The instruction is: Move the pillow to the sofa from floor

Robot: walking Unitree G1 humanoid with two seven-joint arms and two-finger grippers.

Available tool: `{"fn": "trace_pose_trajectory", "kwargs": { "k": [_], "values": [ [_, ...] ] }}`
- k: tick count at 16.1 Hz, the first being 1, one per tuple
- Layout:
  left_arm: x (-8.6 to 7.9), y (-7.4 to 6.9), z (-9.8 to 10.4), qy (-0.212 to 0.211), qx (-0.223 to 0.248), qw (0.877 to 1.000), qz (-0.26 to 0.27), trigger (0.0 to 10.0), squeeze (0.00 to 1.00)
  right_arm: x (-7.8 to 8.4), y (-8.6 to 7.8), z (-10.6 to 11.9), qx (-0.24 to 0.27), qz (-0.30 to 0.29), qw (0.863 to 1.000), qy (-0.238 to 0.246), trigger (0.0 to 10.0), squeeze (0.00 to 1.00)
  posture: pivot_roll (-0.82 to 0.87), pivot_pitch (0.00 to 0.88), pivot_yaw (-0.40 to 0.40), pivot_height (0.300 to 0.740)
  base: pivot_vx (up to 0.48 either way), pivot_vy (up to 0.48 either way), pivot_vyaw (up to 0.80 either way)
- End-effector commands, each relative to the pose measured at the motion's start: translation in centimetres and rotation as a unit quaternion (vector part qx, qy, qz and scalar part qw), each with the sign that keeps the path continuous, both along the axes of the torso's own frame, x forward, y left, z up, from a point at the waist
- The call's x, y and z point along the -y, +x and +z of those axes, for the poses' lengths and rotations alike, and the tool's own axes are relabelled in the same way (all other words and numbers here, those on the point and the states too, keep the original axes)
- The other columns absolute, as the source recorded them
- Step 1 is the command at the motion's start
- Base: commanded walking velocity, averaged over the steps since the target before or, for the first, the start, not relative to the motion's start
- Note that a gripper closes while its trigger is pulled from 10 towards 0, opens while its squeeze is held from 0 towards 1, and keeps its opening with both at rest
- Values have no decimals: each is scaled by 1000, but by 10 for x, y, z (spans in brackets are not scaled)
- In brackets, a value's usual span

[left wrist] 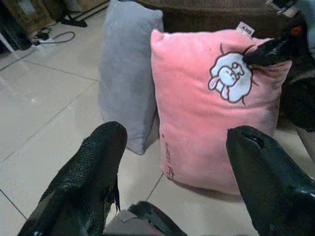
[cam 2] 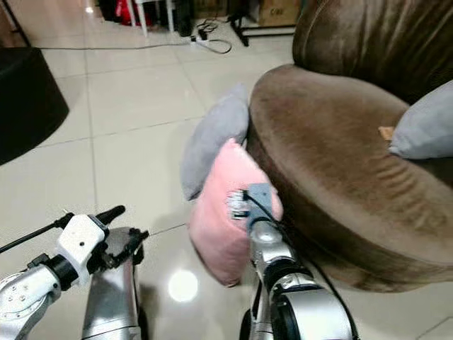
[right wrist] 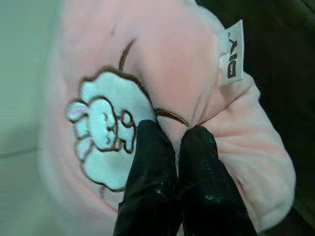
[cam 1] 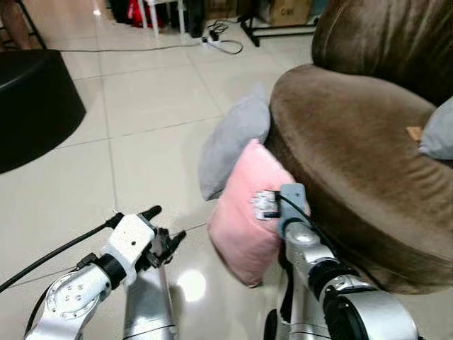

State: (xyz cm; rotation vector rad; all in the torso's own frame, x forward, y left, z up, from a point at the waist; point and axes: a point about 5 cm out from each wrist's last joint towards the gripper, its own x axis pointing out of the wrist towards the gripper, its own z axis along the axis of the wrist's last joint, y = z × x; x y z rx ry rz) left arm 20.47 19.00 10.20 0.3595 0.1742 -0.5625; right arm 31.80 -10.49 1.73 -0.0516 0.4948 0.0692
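Observation:
A pink pillow (cam 1: 244, 219) with a white rabbit patch (right wrist: 106, 142) stands on the tiled floor, leaning against the front of the brown sofa (cam 1: 354, 156). My right gripper (right wrist: 170, 130) is shut on a fold of the pink pillow's face beside the rabbit patch, near its upper corner. My left gripper (cam 1: 166, 223) hovers open to the left of the pillow, a short way off, its fingers (left wrist: 93, 167) spread and empty. A grey pillow (cam 1: 230, 138) stands just behind the pink one, also against the sofa.
Another grey cushion (cam 1: 439, 131) lies on the sofa seat at the right. A black round ottoman (cam 1: 32, 99) sits at the far left. A power strip with cables (cam 1: 219, 42) lies on the floor at the back. Open tile stretches left of the pillows.

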Motion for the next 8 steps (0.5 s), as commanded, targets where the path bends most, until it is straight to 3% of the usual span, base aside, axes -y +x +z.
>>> {"fn": "trace_pose_trajectory", "kwargs": {
  "k": [1,3,5,7,8],
  "values": [
    [-4,4,0,1,16,1000,21,10000,0,-12,-3,3,29,62,997,33,0,0,136,0,-47,400,0,0,0],
    [-6,7,2,-2,33,999,37,10000,0,-20,-6,9,73,121,988,54,0,0,114,0,-39,400,0,0,0],
    [-6,10,4,-6,46,998,47,10000,0,-19,-4,23,124,124,980,94,0,0,95,0,-33,400,0,0,0],
    [-5,12,5,-10,57,997,55,10000,0,-15,-1,44,179,125,968,120,0,0,78,0,-32,400,0,0,0],
    [-3,13,6,-13,66,996,61,10000,0,-9,-2,72,230,125,955,136,0,0,62,0,-34,400,0,0,0]
  ]
}}
